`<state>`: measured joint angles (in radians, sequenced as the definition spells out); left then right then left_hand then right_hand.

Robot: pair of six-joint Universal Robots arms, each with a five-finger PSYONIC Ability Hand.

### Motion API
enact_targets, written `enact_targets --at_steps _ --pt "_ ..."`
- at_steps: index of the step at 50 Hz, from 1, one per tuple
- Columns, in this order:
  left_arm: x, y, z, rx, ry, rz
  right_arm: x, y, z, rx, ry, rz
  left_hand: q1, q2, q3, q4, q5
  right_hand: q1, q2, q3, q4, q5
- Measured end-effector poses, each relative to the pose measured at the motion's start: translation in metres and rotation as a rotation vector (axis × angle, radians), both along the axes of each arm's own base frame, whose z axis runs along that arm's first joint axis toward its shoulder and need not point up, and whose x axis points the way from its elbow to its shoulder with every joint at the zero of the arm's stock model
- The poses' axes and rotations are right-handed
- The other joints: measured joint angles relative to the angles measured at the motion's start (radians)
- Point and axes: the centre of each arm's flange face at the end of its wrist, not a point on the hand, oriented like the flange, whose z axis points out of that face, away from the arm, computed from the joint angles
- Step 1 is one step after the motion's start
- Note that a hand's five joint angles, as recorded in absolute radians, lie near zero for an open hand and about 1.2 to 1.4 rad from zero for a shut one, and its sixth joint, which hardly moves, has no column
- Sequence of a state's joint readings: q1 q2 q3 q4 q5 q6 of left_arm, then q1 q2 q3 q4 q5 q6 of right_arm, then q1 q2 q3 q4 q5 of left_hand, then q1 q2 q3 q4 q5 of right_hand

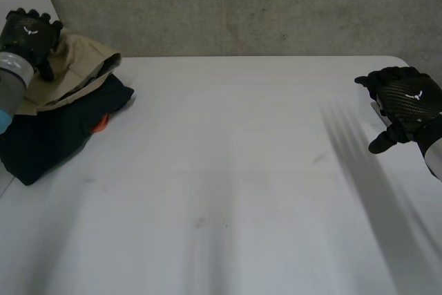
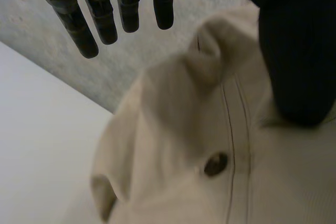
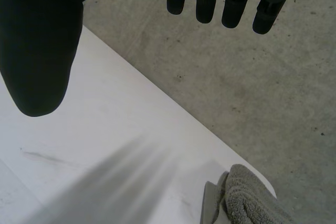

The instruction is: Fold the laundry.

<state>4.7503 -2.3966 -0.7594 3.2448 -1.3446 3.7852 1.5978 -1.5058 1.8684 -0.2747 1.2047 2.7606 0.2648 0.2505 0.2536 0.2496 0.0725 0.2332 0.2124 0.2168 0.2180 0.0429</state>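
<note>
Beige garment (image 1: 77, 67): lies on a dark garment (image 1: 55, 136), piled at the counter's (image 1: 242, 170) far-left corner.
Left hand (image 1: 27, 32): fingers straight, thumb on beige, probably moving to pick it up.
Right hand (image 1: 407, 101): open, clear, waiting.

Two black hands are showing, the left hand (image 1: 29, 32) and the right hand (image 1: 407, 105). One white table (image 1: 228, 170) is carrying one pile of two garments: one beige garment (image 1: 72, 67), which is showing one dark button (image 2: 216, 164), and one dark blue garment (image 1: 55, 129). One orange scrap (image 1: 101, 124) is peeking out, and one grey towel (image 3: 252, 198) is lying apart.
</note>
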Motion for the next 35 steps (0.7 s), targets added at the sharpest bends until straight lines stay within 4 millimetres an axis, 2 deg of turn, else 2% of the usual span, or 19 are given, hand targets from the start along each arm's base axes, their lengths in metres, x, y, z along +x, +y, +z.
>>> enact_targets --at_steps 3,5,6,7,9,10,11,13,16,17,18,21,24,26,27,28,31,35 --pt "0.006 -0.009 -0.01 0.009 0.001 0.0 -0.001 0.0 0.0 0.001 0.001 -0.002 0.015 0.027 0.019 0.023 0.032 0.0 0.0 0.0 0.0 0.0" --pt "0.01 -0.017 -0.023 0.019 0.003 -0.003 -0.001 -0.001 -0.001 0.002 0.002 -0.005 0.268 0.251 0.245 0.252 0.245 0.0 0.0 0.0 0.0 0.0" --pt "0.01 -0.019 -0.025 0.02 0.003 -0.004 -0.001 -0.001 -0.001 0.002 0.002 -0.005 0.28 0.267 0.257 0.264 0.255 0.0 0.0 0.0 0.0 0.0" --pt "0.01 -0.02 -0.026 0.021 0.004 -0.004 -0.002 -0.001 -0.001 0.002 0.003 -0.006 0.375 0.367 0.362 0.35 0.328 0.0 0.0 0.0 0.0 0.0" --pt "0.006 -0.021 -0.028 0.015 0.008 -0.007 -0.002 0.0 -0.001 0.002 0.003 -0.007 0.74 0.758 0.734 0.746 0.686 0.0 0.0 0.0 0.0 0.0" --pt "0.004 -0.02 -0.027 0.011 0.009 -0.008 -0.002 0.0 -0.001 0.003 0.003 -0.008 0.772 0.802 0.795 0.794 0.734 0.0 0.0 0.0 0.0 0.0" --pt "0.001 -0.019 -0.024 0.001 0.014 -0.009 -0.002 0.0 -0.001 0.003 0.004 -0.008 0.772 0.802 0.795 0.794 0.734 0.0 0.0 0.0 0.0 0.0" --pt "-0.008 -0.016 -0.015 -0.023 0.027 -0.013 -0.002 0.0 -0.001 0.003 0.004 -0.01 0.851 0.931 0.923 0.94 0.913 0.0 0.0 0.0 0.0 0.0" --pt "-0.022 -0.008 0.002 -0.068 0.062 -0.021 -0.002 0.0 -0.001 0.004 0.004 -0.011 0.852 0.937 0.93 0.946 0.922 0.0 0.0 0.0 0.0 0.0" --pt "-0.033 0.0 0.017 -0.1 0.098 -0.033 -0.002 -0.001 -0.001 0.003 0.004 -0.012 0.852 0.937 0.93 0.946 0.922 0.0 0.0 0.0 0.0 0.0" --pt "-0.036 0.003 0.021 -0.108 0.108 -0.038 -0.003 -0.001 -0.001 0.003 0.004 -0.012 0.852 0.937 0.93 0.946 0.922 0.0 0.0 0.0 0.0 0.0" --pt "-0.068 0.033 0.063 -0.169 0.219 -0.11 -0.003 -0.001 -0.001 0.002 0.004 -0.013 0.853 0.941 0.93 0.947 0.922 0.0 0.0 0.0 0.0 0.0" --pt "-0.099 0.067 0.093 -0.189 0.321 -0.203 -0.003 -0.001 -0.001 0.001 0.004 -0.013 0.853 0.942 0.936 0.95 0.922 0.0 0.0 0.0 0.0 0.0" --pt "-0.114 0.084 0.103 -0.185 0.367 -0.253 -0.003 -0.001 -0.001 -0.001 0.004 -0.013 0.858 0.942 0.936 0.95 0.922 0.0 0.0 0.0 0.0 0.0" --pt "-0.131 0.102 0.112 -0.176 0.413 -0.308 -0.003 -0.001 0.0 -0.001 0.004 -0.013 0.861 0.942 0.937 0.95 0.922 0.0 0.0 0.0 0.0 0.0" --pt "-0.138 0.109 0.115 -0.17 0.429 -0.33 -0.003 -0.001 0.0 -0.002 0.004 -0.014 0.862 0.943 0.939 0.95 0.922 0.0 0.0 0.0 0.0 0.0" --pt "-0.175 0.148 0.123 -0.129 0.505 -0.453 -0.004 -0.001 0.001 -0.005 0.004 -0.017 0.862 0.943 0.939 0.95 0.922 0.0 0.0 0.0 0.0 0.0" --pt "-0.222 0.193 0.118 -0.061 0.552 -0.588 -0.006 -0.003 0.002 -0.009 0.003 -0.023 0.862 0.943 0.941 0.95 0.922 0.0 0.0 0.0 0.0 0.0"
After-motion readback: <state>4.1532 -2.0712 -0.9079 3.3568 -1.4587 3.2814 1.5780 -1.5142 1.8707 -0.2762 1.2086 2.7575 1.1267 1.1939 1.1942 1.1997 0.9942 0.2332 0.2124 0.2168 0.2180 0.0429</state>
